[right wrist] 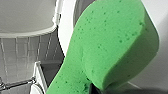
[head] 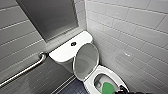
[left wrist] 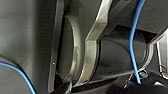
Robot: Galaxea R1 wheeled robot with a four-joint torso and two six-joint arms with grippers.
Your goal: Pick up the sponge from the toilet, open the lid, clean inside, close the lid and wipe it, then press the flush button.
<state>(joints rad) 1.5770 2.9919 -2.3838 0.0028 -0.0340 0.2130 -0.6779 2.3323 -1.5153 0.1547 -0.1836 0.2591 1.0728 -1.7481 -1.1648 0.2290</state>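
The white toilet stands in a tiled corner with its lid raised against the tank. The small dark flush button sits on the tank top. The bright green sponge is above the oval bowl, at the head view's lower edge. My right gripper shows as a dark shape just beside it and is shut on the sponge. In the right wrist view the sponge looms large, with white ceramic behind it. The left wrist view looks at my own dark body and blue cables.
A metal grab bar runs along the grey tiled wall left of the tank. A white tiled wall stands close on the toilet's right. A dark panel hangs above the tank. Dark floor lies left of the bowl.
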